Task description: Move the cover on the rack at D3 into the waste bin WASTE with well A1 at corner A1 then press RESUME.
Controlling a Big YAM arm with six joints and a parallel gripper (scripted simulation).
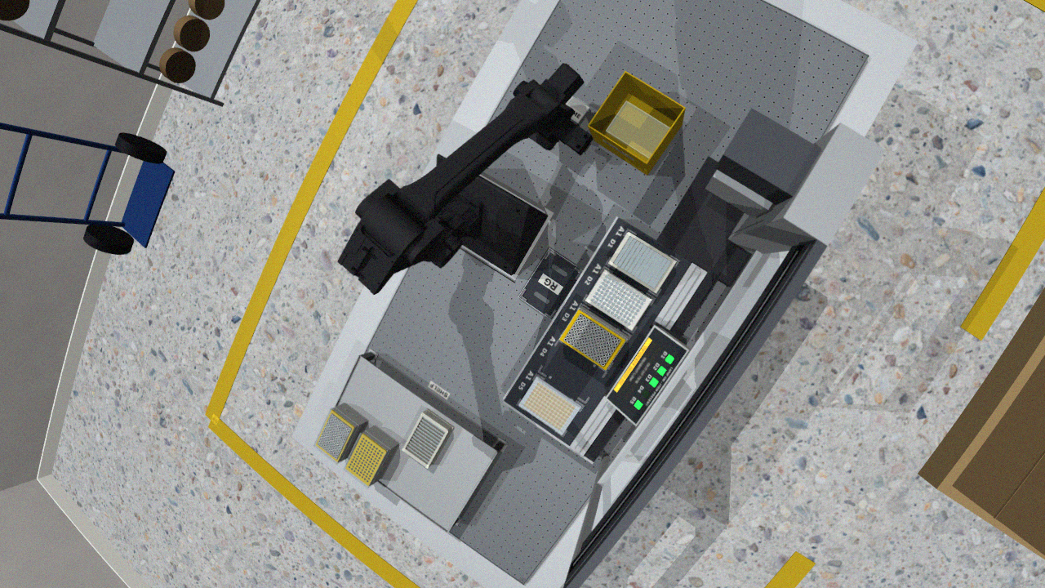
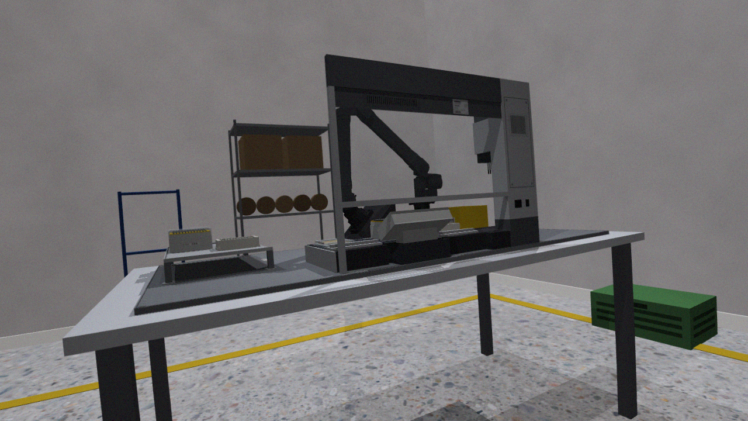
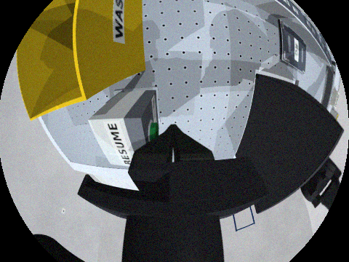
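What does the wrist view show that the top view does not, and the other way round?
Only the wrist view shows the green key on the RESUME box, with the shut, empty gripper right at it, and the WASTE label on the bin's side.

Only the top view shows the pale cover lying inside the bin, the D3 rack with its tips uncovered, and the shelf unit.

Both show the yellow waste bin, the perforated table plate and the RG nest.
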